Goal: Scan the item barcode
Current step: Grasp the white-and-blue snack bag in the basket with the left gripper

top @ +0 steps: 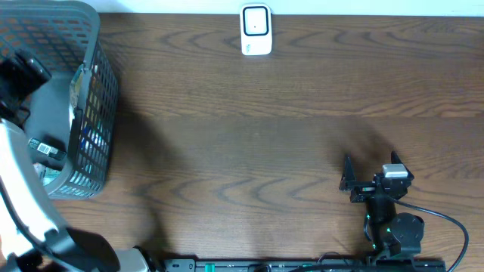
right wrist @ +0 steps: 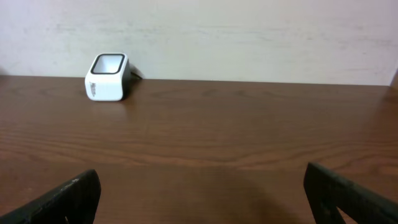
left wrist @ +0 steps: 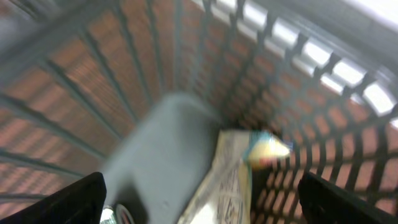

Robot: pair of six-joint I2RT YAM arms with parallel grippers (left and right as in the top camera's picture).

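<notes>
view: overhead
basket (top: 94,91): grey plastic lattice tub at the far left corner, cut off by the frame's left edge
tabletop (top: 242,128): dark brown wood grain
barcode scanner (top: 255,30): small white box with a dark window, at the far edge, well apart from the basket
left arm (top: 19,181): white and black, reaches over the basket and hides the left part of its inside; its tool end is not to be picked out here
seen through the basket wall: blue and white patches; cannot tell what they belong to
right gripper (top: 348,178): black, low at the near right, fingers spread, nothing between them

view: left wrist
left gripper (left wrist: 205,196): inside the basket, fingertips in the two lower corners, spread wide, pinching nothing
packet (left wrist: 227,180): flat, pale wrapper with fine dark print and a yellow-and-pink patch; lies in the basket near the lattice wall, touching neither finger
hard to read: whole view smeared; print illegible, barcode not to be made out
grey form (left wrist: 161,143): smooth, just beside the packet; cannot tell what it is

view: right wrist
right gripper: fingertips at both lower corners, wide apart, bare tabletop between
barcode scanner: far left, before a pale wall (right wrist: 249,31); lettering too small to read
</notes>
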